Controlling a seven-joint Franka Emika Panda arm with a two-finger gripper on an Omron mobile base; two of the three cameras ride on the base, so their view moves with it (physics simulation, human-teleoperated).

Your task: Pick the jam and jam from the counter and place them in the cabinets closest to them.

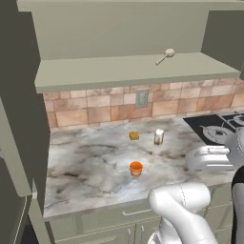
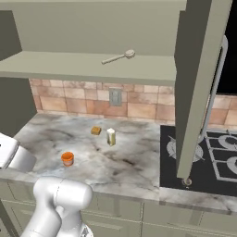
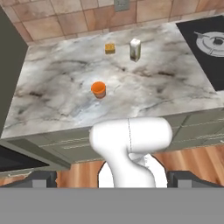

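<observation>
On the marbled counter (image 1: 90,162) (image 2: 134,162) (image 3: 52,83) stand two small jars that look like the jams. One is a squat orange jar (image 1: 136,168) (image 2: 67,159) (image 3: 99,89) near the front. The other is a taller pale jar with a white lid (image 1: 158,137) (image 2: 110,137) (image 3: 135,50) further back. Above the counter the cabinets (image 1: 124,71) (image 2: 83,67) stand open, with a spoon on the shelf. My gripper (image 3: 113,179) is open and empty, high up and back from the counter's front edge, well short of both jars.
A small orange-brown block (image 1: 134,136) (image 2: 96,131) (image 3: 110,48) lies left of the pale jar. A spoon (image 1: 166,55) (image 2: 119,57) rests on the cabinet shelf. A black stove (image 1: 219,129) (image 2: 217,155) borders the counter on the right. An open cabinet door (image 2: 199,83) hangs over the stove's edge.
</observation>
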